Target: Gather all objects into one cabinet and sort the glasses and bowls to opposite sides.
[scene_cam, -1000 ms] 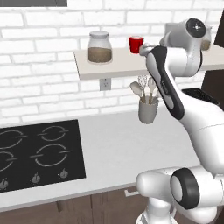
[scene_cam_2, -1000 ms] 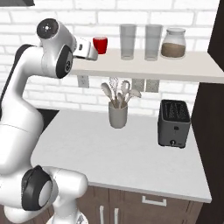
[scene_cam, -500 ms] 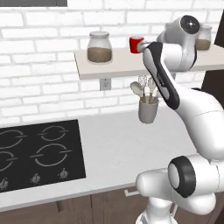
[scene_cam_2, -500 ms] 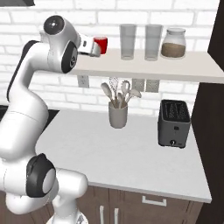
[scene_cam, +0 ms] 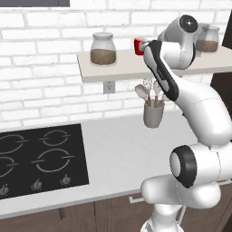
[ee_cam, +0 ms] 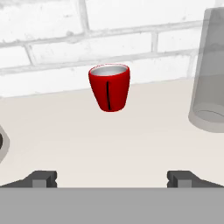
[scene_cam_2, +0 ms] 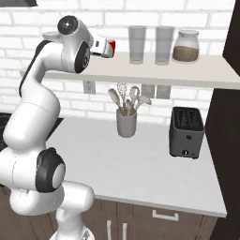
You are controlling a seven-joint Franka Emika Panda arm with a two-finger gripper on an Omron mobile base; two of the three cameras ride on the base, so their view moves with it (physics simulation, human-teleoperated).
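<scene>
1. The red cup stands upright on the pale wall shelf, close to the brick wall, with a clear glass tumbler near it.
2. The gripper hangs in front of the cup with its fingers spread wide, holding nothing (the cup is well apart from both tips).
3. Below the shelf, a grey utensil holder and a black toaster stand on the counter.

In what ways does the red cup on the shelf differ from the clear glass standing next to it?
The red cup is opaque and glossy red; the clear glass is see-through and grey-tinted. The red cup is short and tapers toward its base, while the clear glass is much taller with nearly straight sides. The red cup sits straight ahead of the open pincer; the clear glass stands off to one side. Both stand upright on the pale shelf.
</scene>
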